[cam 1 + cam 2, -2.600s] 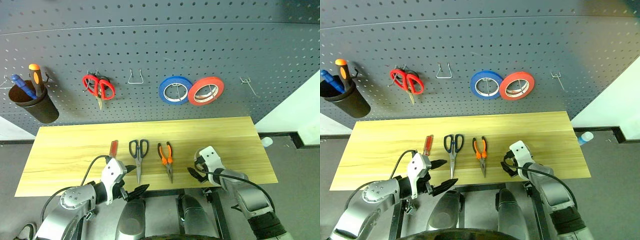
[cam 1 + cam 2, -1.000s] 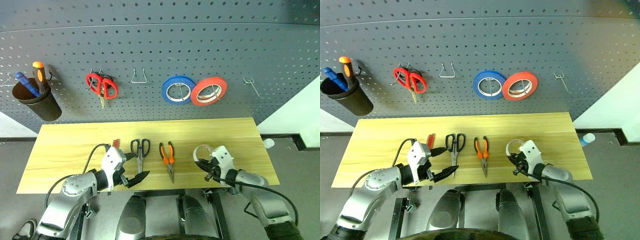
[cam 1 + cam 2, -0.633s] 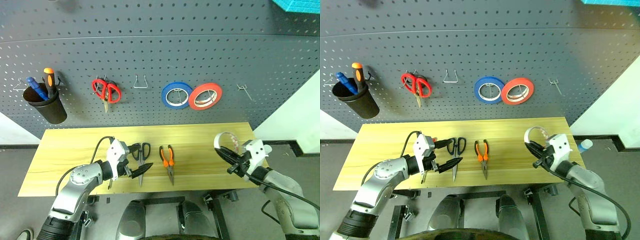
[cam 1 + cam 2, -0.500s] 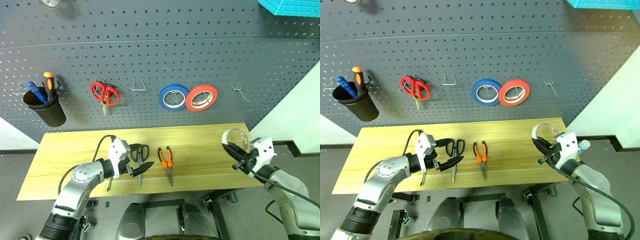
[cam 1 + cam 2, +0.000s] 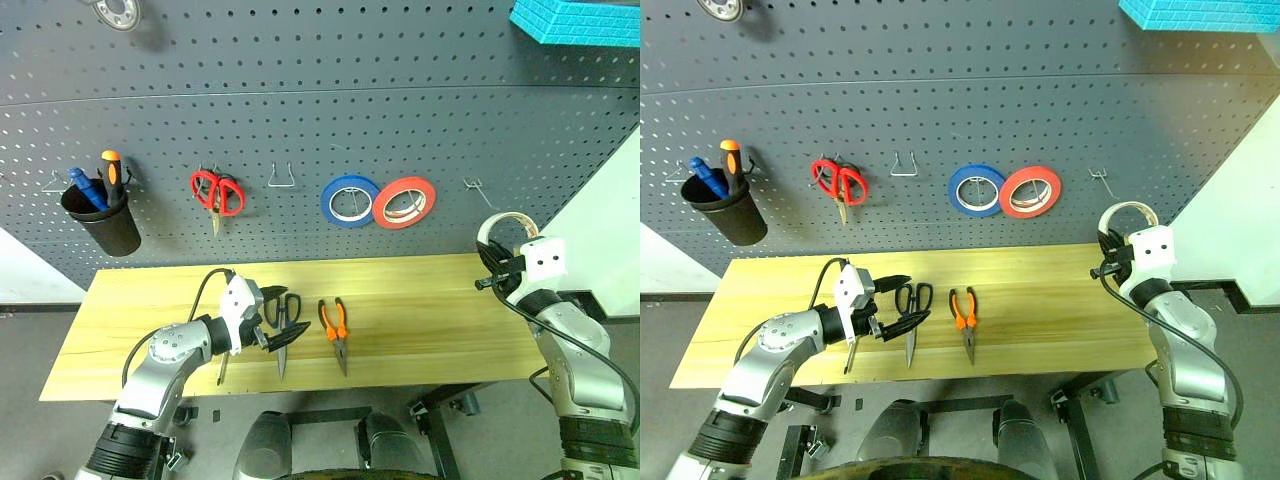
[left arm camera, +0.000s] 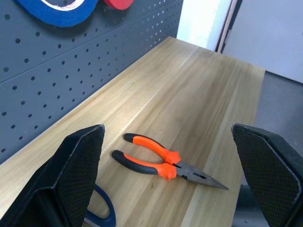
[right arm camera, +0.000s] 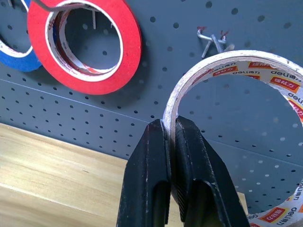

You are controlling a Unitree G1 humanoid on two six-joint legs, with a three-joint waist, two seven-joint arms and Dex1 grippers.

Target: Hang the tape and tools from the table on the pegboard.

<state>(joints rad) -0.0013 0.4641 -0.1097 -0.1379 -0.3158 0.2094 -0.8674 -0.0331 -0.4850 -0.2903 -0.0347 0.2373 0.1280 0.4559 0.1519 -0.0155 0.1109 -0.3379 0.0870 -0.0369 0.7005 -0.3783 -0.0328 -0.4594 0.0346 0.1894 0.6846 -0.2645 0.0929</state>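
Tape (image 7: 227, 61) (the whitish roll) sits pinched in the right gripper (image 7: 170, 137), raised before the pegboard (image 5: 300, 120) near a bare hook (image 7: 211, 41); left gripper (image 5: 275, 320) gapes over the scissors (image 5: 283, 325).

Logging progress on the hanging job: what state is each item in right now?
tape: clamped in right gripper, off the table
screwdriver: lying on table
scissors: lying on table
pliers: lying on table
left gripper: jaws open

Right gripper (image 7: 171, 142) fingers pinched shut, raised; left gripper (image 5: 278, 316) spread wide, low.
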